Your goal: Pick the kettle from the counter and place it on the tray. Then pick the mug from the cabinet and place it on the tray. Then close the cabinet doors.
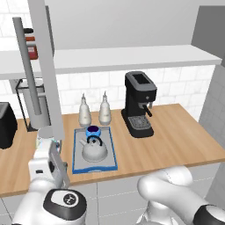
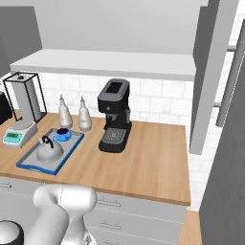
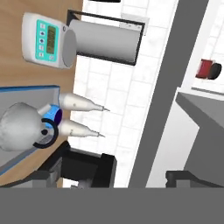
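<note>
Left base view: the squat silver-grey kettle and small bright blue mug sit on the blue-rimmed grey tray; the gripper's fingers stand apart, empty, near the open light grey cabinet door.

No readable text, brand, number or sign anywhere. The scale has a teal front panel w/ a green display strip and small white button marks, too small/blurred to read. The round dark cap on the arm carries a small pale mark, not legible. The coffee machine and the two bottles bear no legible labels.
</note>
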